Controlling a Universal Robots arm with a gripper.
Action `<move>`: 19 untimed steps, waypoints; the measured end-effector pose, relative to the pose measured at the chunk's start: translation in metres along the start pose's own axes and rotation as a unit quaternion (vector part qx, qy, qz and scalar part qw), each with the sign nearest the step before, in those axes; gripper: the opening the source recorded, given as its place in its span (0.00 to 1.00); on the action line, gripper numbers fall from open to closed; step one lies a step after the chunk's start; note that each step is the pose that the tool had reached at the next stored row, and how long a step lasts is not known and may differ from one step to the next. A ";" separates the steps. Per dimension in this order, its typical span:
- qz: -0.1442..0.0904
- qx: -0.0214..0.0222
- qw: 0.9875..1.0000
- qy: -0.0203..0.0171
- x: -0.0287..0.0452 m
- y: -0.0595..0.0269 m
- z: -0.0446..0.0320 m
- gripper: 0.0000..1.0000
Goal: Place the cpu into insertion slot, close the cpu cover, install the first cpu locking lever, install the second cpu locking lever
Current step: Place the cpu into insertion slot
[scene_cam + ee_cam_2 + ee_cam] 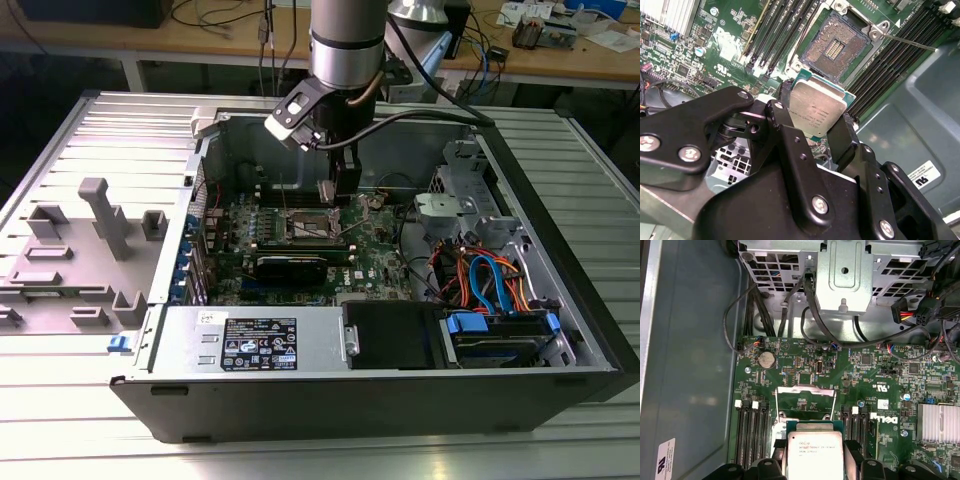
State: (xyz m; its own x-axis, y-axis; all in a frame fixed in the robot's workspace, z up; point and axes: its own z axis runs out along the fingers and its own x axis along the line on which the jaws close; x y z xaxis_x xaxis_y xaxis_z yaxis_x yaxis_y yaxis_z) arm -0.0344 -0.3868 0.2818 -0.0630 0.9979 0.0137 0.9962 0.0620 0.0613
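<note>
Silver-grey cpu (817,105) is clamped in the black gripper (815,117), held close above the empty slot (837,47), not yet touching it, near the centre of the exterior view; the cover (805,388) stands open; seating, closing and locking all remain.

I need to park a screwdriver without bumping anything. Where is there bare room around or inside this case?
Bare ribbed table lies beyond the grey fixture and in front of the case. Inside, the plain grey panel beside the memory slots is free. Crowded: the cable bundle, and the insertion slot with the cpu in the jaws close by.
</note>
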 end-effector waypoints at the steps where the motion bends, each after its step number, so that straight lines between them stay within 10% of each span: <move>1: 0.000 0.000 1.000 0.000 -0.0001 -0.0001 0.0004 0.54; 19: 0.000 0.000 1.000 0.000 -0.0012 -0.0004 0.0052 0.54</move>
State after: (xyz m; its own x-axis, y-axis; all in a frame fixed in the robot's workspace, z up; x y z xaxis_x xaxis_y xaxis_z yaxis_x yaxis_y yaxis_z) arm -0.0343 -0.3879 0.2765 -0.0630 0.9979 0.0142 0.9962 0.0620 0.0615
